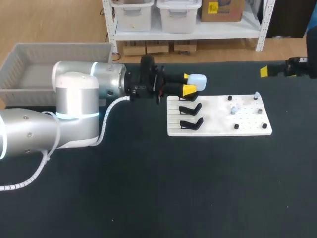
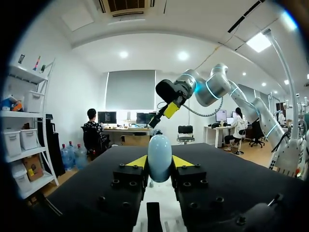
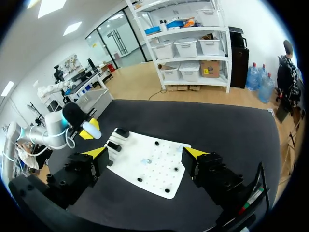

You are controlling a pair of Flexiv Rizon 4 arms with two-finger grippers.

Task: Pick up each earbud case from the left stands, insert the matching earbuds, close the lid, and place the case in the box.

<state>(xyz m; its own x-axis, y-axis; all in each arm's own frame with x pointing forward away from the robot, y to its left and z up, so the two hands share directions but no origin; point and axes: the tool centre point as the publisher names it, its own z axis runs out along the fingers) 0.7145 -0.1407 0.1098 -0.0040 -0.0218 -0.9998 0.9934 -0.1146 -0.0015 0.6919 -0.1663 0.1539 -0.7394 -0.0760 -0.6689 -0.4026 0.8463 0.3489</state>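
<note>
Yellow-tipped and level, the left pincer [image 1: 189, 83] is clamped on the earbud case [image 1: 197, 81] from two sides. The case is a smooth, pale blue-white egg shape with a slight sheen. It hangs in the air near the far left corner of the white board [image 1: 218, 128], off the stands [image 1: 190, 108]. In the left wrist view the case [image 2: 159, 157] sits upright between the black finger blocks and rises above the yellow tips.

The left arm [image 1: 74, 99] is rounded silver metal with a pale glowing ring, and a white coiled cable trails along it.

The board is flat, rectangular and dotted with a grid of small holes. It lies right of the middle of the surface [image 1: 148, 188] — a matte black top. Three black hooked stands sit one behind the other along the board's left end. Short black pegs [image 1: 236, 127] stand further right, among them two small pale earbuds [image 1: 234, 109].

The right pincer [image 3: 146, 153] hovers beyond the far right corner of the board, its two fingers wide apart — each a black bolted block with a yellow wedge tip.

A grey plastic box [image 1: 29, 64] with ribbed walls sits at the far left corner of the surface.
</note>
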